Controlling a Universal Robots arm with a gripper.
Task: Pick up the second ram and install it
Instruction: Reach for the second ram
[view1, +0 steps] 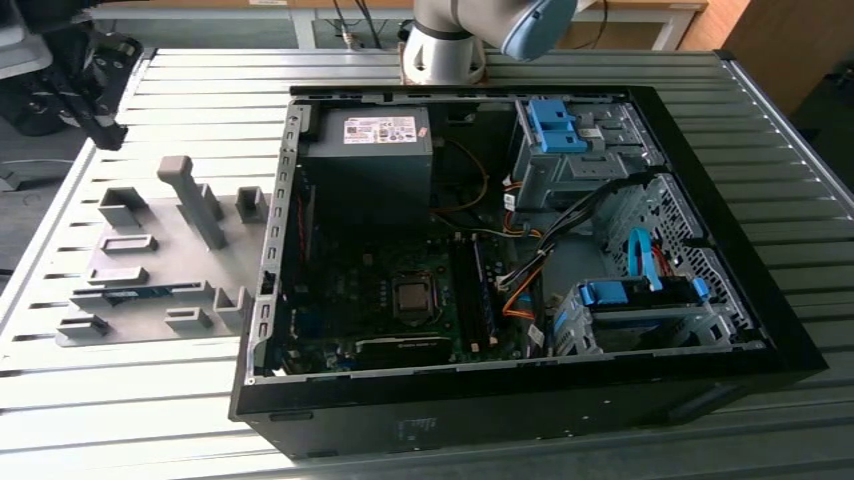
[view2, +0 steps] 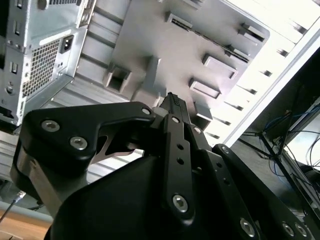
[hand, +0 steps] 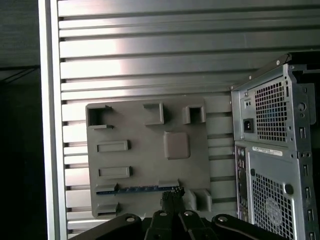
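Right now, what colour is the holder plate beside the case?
The holder plate is grey; first wrist view.

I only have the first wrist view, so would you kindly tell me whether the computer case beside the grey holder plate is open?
Observer: Yes. In the exterior view the black metal computer case lies on its side, open, with its dark motherboard exposed.
Operator: Thank you. Where are the memory slots?
Observer: Long dark memory slots run beside the square silver processor socket, on the exterior view's right of it. Whether any is already filled, I cannot tell.
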